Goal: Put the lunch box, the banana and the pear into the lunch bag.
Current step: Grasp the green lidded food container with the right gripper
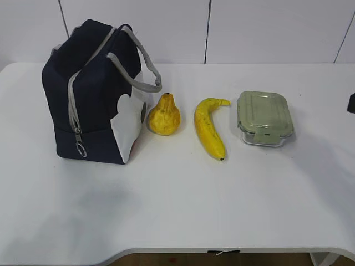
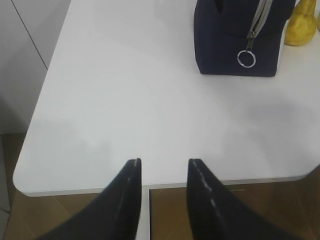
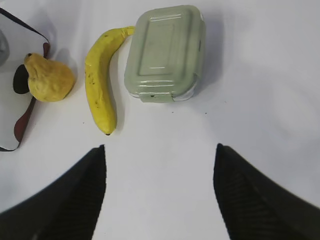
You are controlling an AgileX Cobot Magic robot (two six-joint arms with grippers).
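The navy lunch bag (image 1: 91,94) stands upright at the table's left, and its grey zipper pull ring (image 1: 81,148) hangs low on the near end. The yellow pear (image 1: 163,116) sits beside its white panel. The banana (image 1: 209,128) lies to the right of the pear, then the green-lidded lunch box (image 1: 264,118). My left gripper (image 2: 164,162) is open and empty over the table's front left edge, well short of the bag (image 2: 235,35). My right gripper (image 3: 160,149) is wide open and empty, held above bare table in front of the lunch box (image 3: 166,50) and banana (image 3: 100,80).
The white table (image 1: 183,205) has its front edge close below my left gripper, with brown floor beyond. A white panelled wall stands behind the table. A dark part (image 1: 351,103) shows at the right edge of the exterior view. The pear (image 3: 49,79) also shows in the right wrist view.
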